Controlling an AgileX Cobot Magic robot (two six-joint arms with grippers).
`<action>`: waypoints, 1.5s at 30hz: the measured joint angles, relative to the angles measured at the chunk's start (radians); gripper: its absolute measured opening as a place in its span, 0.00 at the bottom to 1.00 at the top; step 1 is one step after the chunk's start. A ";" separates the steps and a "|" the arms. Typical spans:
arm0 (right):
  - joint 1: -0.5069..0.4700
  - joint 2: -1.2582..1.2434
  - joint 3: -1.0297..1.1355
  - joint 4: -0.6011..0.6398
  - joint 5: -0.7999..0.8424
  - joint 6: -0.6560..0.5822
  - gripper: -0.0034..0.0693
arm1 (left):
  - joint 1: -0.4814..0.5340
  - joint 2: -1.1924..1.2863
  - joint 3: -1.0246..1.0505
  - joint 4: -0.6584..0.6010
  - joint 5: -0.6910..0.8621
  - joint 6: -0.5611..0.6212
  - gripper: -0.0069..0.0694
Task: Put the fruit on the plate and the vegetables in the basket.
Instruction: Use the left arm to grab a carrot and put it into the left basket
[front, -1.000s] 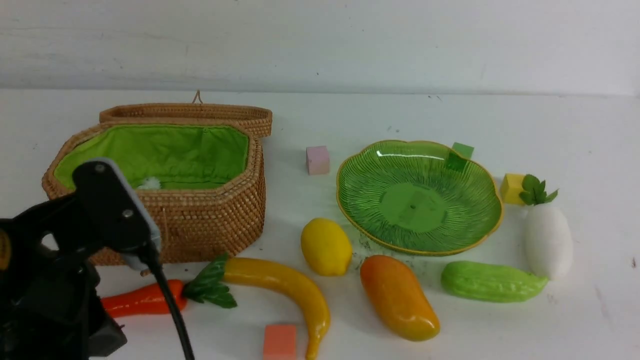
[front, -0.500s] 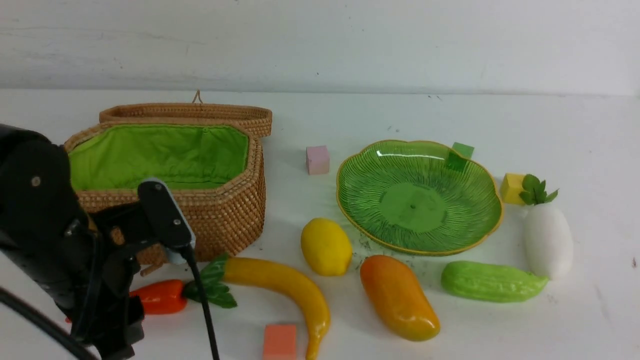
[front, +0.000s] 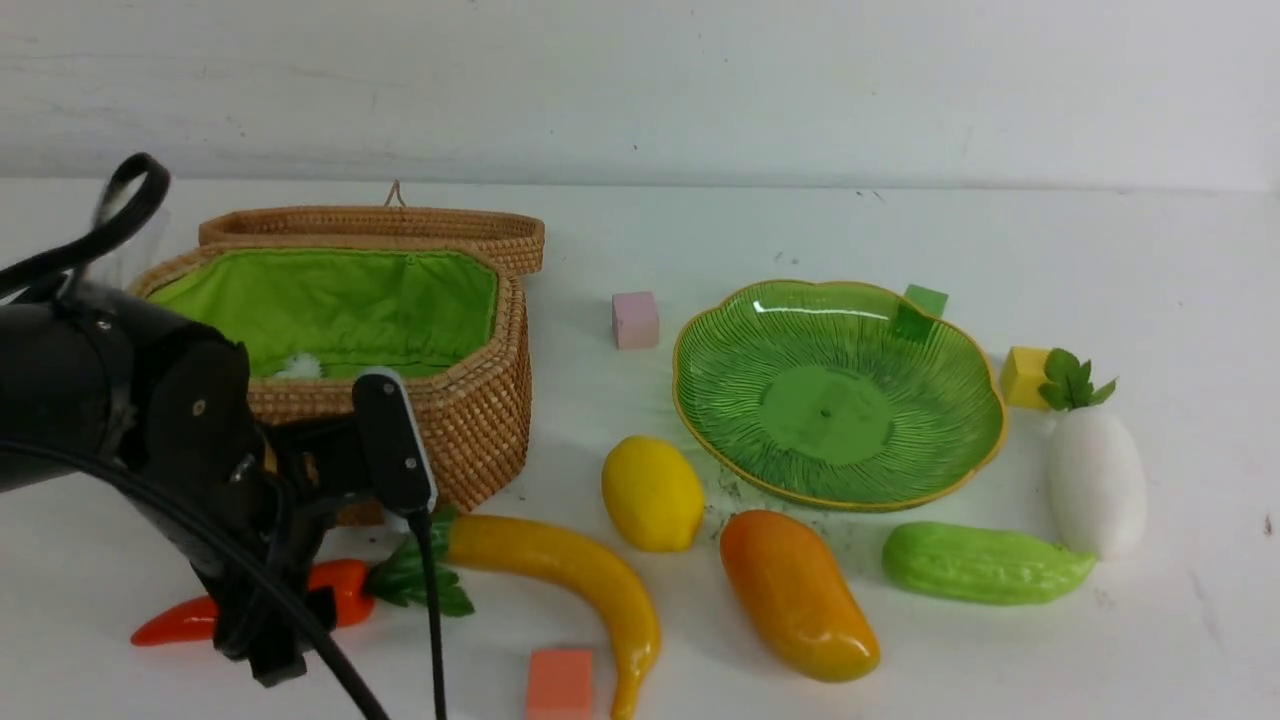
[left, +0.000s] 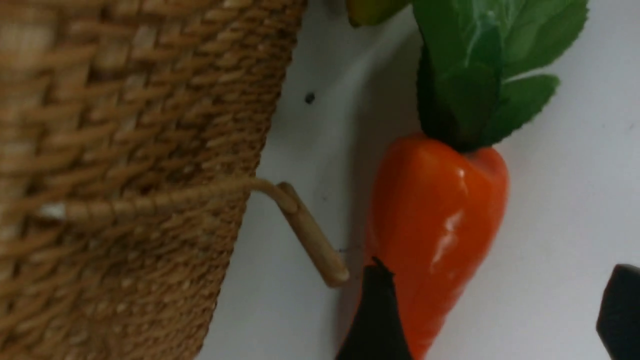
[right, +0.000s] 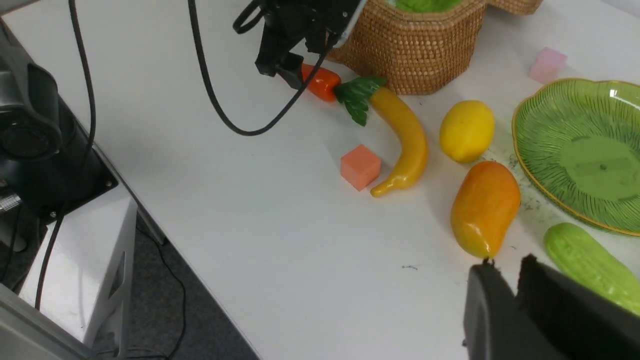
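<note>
Left gripper (left: 497, 265) is standing low over the tabletop (front: 1000, 660) with its jaws spread either side of the carrot (left: 435, 210), gripping nothing. Whether the nearer finger is already touching the carrot cannot be told from the wrist view. The carrot is lying just beside the basket (front: 470, 440) wall, its leaves lying against the banana (front: 570, 565), so the jaws are straddling the orange body, away from the leaves. The basket's wooden toggle (left: 310, 240) is hanging close to one finger and is likely posing a snag risk on closing. Right gripper (right: 507, 262) is waiting over the near tabletop with jaws nearly pressed together, empty. The plate (front: 840, 400) is sitting bare; lemon (front: 652, 493), mango (front: 797, 595), gourd (front: 985, 563) and radish (front: 1095, 480) are resting on the tabletop around it. Judgement: the first vegetable pick is being set up.
</note>
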 joint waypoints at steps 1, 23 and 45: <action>0.000 0.000 0.000 0.000 0.000 0.000 0.18 | 0.000 0.015 0.000 0.001 -0.003 0.019 0.77; 0.000 0.000 0.000 0.034 0.000 0.000 0.21 | 0.000 0.143 -0.005 0.045 0.015 0.041 0.56; 0.000 0.000 0.000 0.041 -0.159 0.000 0.22 | -0.047 -0.216 -0.228 0.264 -0.051 -0.102 0.56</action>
